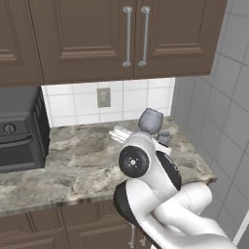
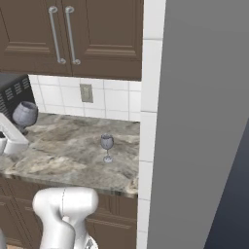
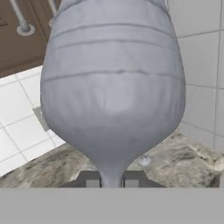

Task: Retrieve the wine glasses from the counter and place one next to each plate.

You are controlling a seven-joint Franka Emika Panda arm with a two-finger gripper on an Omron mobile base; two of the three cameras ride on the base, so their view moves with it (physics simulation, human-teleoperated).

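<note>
Fingers point(image 3: 112, 183) clamp one wine glass point(image 3: 113, 83) by its stem; a second glass point(image 2: 107, 147) stands on the counter point(image 2: 68, 146).

Wine glass point(image 2: 107, 146) on counter point(image 2: 68, 146)

- A home kitchen: grey-brown marbled stone counter point(image 1: 82, 160) over dark brown base cabinets point(image 1: 44, 233).
- Dark brown wall cupboards with metal bar handles point(image 1: 127, 36), white tiled backsplash point(image 1: 73, 104), black microwave oven point(image 1: 19, 129) at the counter's left edge.
</note>
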